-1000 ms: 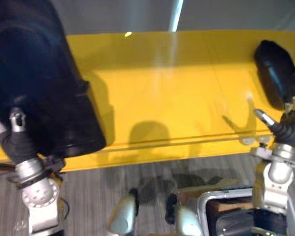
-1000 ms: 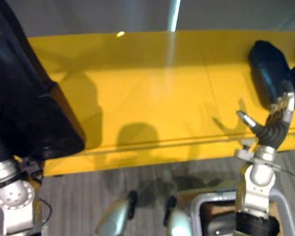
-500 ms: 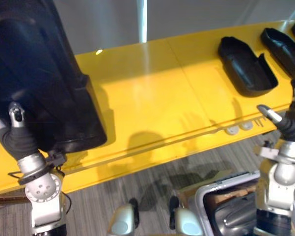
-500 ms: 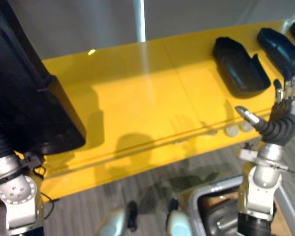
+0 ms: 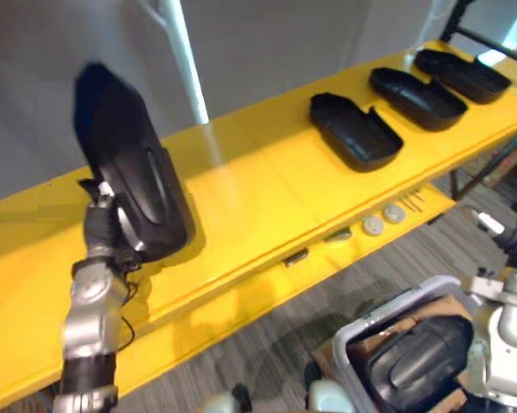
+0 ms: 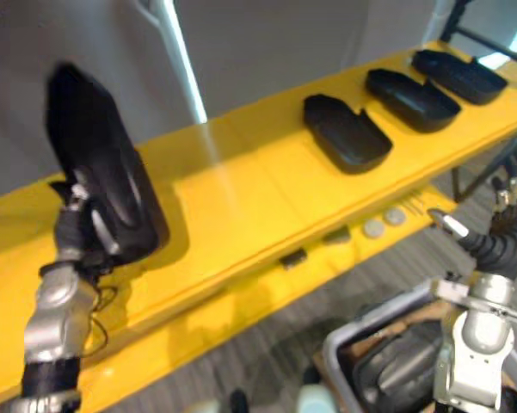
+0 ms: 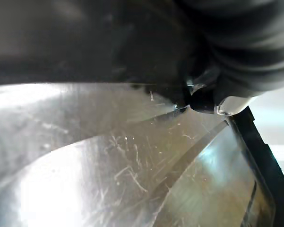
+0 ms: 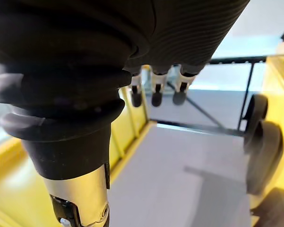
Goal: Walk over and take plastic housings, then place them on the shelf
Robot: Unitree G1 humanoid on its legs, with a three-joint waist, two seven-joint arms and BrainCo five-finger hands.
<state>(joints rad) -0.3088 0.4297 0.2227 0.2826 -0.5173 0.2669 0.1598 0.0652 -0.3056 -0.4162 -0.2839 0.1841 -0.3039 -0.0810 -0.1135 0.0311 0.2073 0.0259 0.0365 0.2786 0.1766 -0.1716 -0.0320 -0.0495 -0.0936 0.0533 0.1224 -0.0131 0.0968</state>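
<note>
L hand is clamped on the lower end of a big black housing, thumb on its face, holding it upright over the left part of the yellow shelf; can't tell if its bottom edge touches. A row of housings lies hollow side up toward the shelf's right end, well apart from the held one. R hand hangs low at right w/ fingers loosely spread & nothing in it, just beside a grey crate w/ a spare housing inside.
</note>
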